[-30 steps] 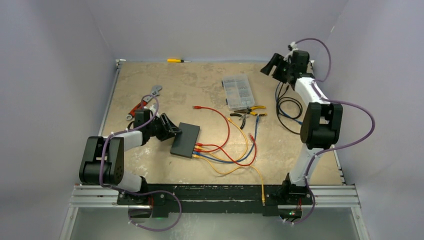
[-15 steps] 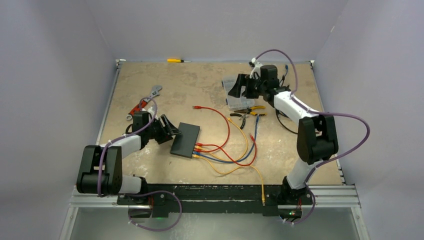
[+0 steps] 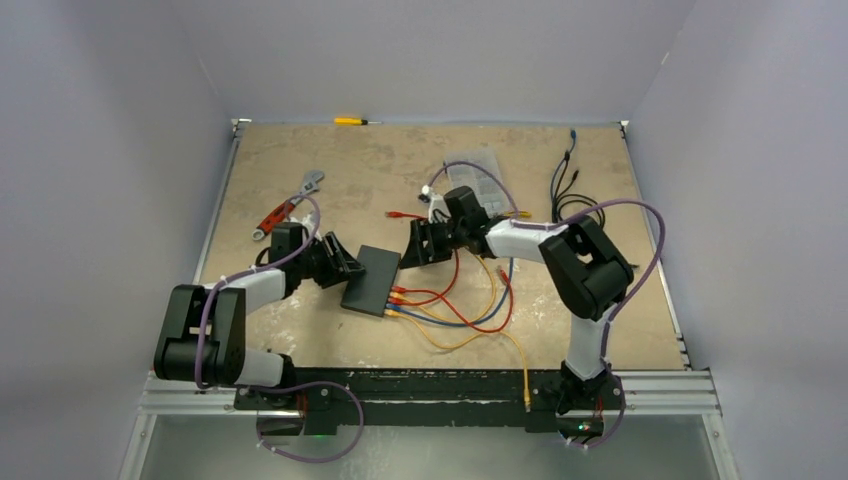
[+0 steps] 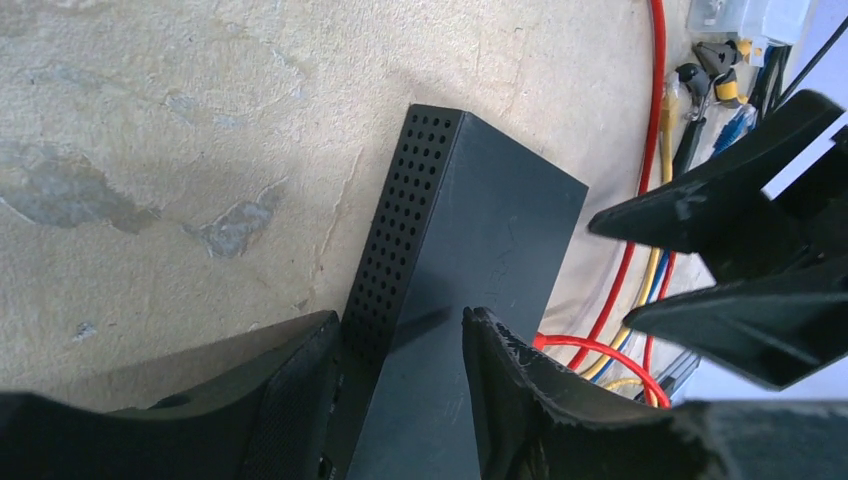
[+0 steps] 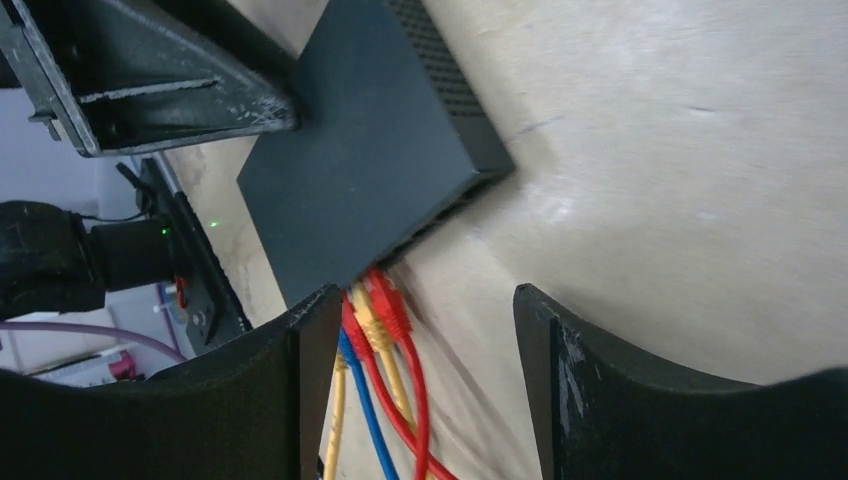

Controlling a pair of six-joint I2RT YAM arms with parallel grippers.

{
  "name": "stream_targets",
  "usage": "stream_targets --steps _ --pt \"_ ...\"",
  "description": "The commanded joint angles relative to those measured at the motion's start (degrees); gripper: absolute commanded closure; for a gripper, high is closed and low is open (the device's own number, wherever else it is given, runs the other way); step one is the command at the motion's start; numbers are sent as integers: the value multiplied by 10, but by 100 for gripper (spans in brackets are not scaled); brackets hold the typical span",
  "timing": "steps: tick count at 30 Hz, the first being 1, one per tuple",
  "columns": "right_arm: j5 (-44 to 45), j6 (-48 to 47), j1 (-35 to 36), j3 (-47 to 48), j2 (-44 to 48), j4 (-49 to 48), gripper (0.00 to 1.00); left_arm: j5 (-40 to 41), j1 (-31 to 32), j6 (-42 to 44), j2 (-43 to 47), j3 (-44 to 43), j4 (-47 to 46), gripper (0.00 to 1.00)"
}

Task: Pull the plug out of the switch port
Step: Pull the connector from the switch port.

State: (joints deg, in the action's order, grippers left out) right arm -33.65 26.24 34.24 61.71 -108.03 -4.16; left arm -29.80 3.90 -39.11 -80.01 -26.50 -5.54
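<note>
Matte-black switch (image 3: 371, 279) lies flat on the tan surface (image 3: 350, 170), centre-left. Seen from above, its ports are on the right-hand edge, w/ red, yellow & blue cables (image 3: 455, 322) fanning out toward the arm bases.

Left gripper (image 3: 338, 262) is at the opposite, left side of the box. In the left wrist view its fingers (image 4: 290, 400) are parted astride the switch's edge, one against the perforated side, the other on the top face. Prob a brace, so the box won't slide when a plug gets tugged.

Right gripper (image 3: 418, 246) hangs just beside the switch's far-right corner, above the cable fan, touching nothing. Its fingers (image 5: 600, 390) are spread wide w/ nothing held.

Right wrist view puts that gap over the port edge. The row of plugs (image 5: 372, 308) sits toward the left finger, and the outermost red plug (image 5: 392, 298) is nearest the middle. Task doesn't say which plug; my guess is that red one, since it's best lined up.

All plugs look seated, so the pull isn't done yet. Next move needs the right arm to drop, pinch the plug body, not the cable, and draw straight out from the port.

Risk: plugs are packed tight, so a finger could catch a neighbour. Latch tabs aren't visible and may resist.

Clear organiser box (image 3: 480, 170) sits behind the right arm, not involved.
</note>
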Motion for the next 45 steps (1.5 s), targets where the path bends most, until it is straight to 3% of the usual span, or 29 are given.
stream_targets --steps 1,13,25,32,37,45 --pt "-32 36 30 30 -26 -67 34 8 11 19 -26 -8 17 54" --pt "-66 72 33 126 -119 -93 42 15 12 15 -76 -67 10 59" --pt "-13 32 30 165 -129 -25 27 5 13 35 -173 -153 -5 56" --pt "54 -35 25 128 -80 46 23 71 13 63 -113 -155 96 48" --pt "58 -59 24 72 -52 59 30 93 13 64 -77 -123 141 48" --pt "-25 -33 40 11 -41 1 45 25 21 33 -84 -66 65 53"
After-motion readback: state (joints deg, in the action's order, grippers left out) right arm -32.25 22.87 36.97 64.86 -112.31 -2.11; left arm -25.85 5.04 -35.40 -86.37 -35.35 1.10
